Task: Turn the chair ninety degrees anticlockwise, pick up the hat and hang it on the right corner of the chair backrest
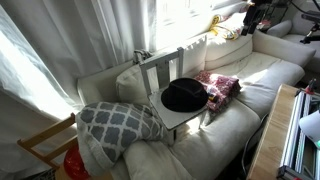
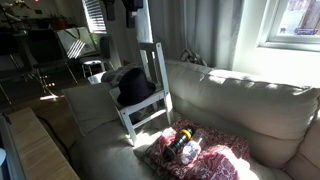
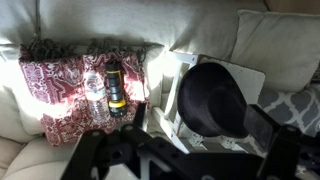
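The chair (image 1: 176,118) stood on the cream sofa (image 1: 262,72), its slatted backrest (image 1: 160,68) at about 11 o'clock from the seat in an exterior view. The hat (image 1: 184,95) lay flat on the seat and covered most of it. It touched neither top corner of the backrest. In an exterior view the same black hat (image 2: 132,88) sat on the seat, with the white chair (image 2: 152,62) upright behind it.

A red patterned cloth (image 1: 221,85) lay on the sofa just beside the chair, at 3 o'clock from the hat. On the cloth were two things lying side by side: a clear bottle (image 3: 96,98) and a black and yellow flashlight (image 3: 115,88). A grey and white cushion (image 1: 118,122) leaned at 8 o'clock from the chair, touching its seat edge. A bare wooden frame (image 1: 45,140) stood at 9 o'clock from the cushion.

In the wrist view the gripper (image 3: 180,155) hung above the sofa with its jaws spread wide and nothing between them. The hat (image 3: 213,98) was at 1 o'clock from it, well apart, and the cloth (image 3: 55,85) at 10 o'clock.
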